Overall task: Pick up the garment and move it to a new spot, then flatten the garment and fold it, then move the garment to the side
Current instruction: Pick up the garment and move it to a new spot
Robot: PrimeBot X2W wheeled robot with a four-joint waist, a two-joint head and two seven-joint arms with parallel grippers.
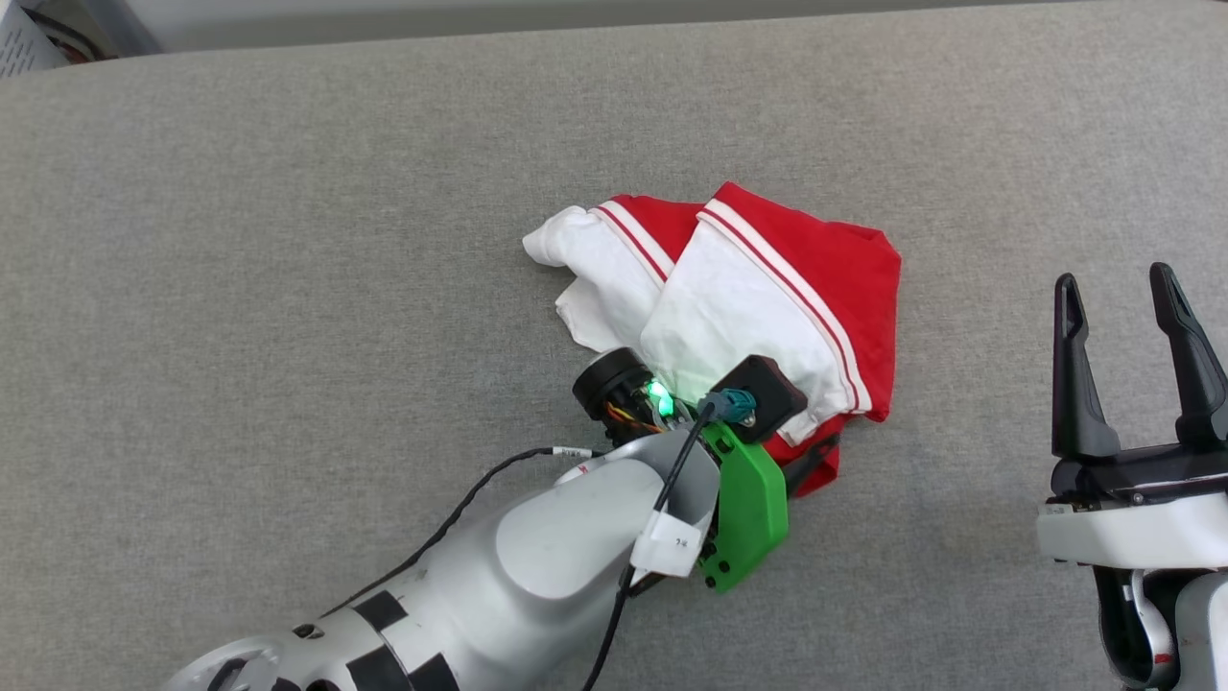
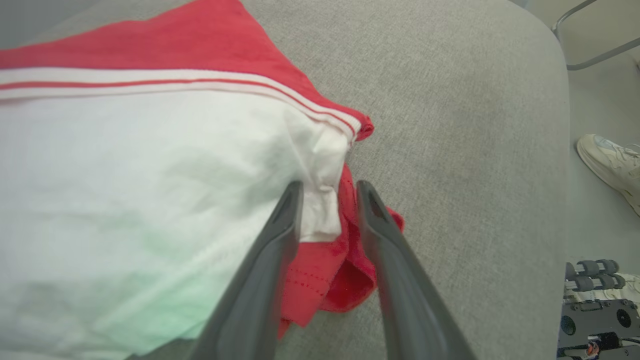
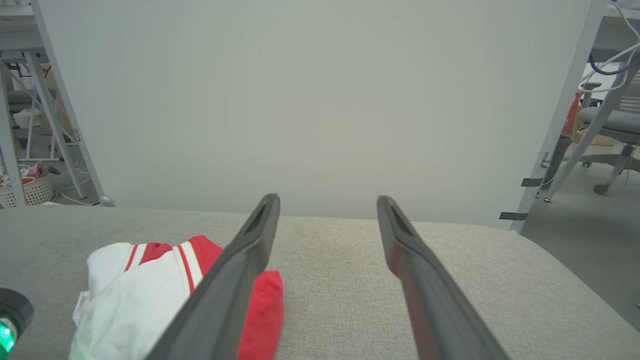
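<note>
Red and white cloth, the shirt (image 1: 767, 288), is lying crumpled near the middle of the grey padded table (image 1: 288, 240). My left gripper (image 2: 328, 186) is reaching onto the shirt's near corner, and its two fingers are opening around a bunched fold of white sleeve and red hem, letting it go. My right gripper (image 1: 1113, 278) is hovering well apart on the right, with its fingers spread wide. A pale shoe (image 2: 607, 160) is resting on the floor beside the table.
</note>
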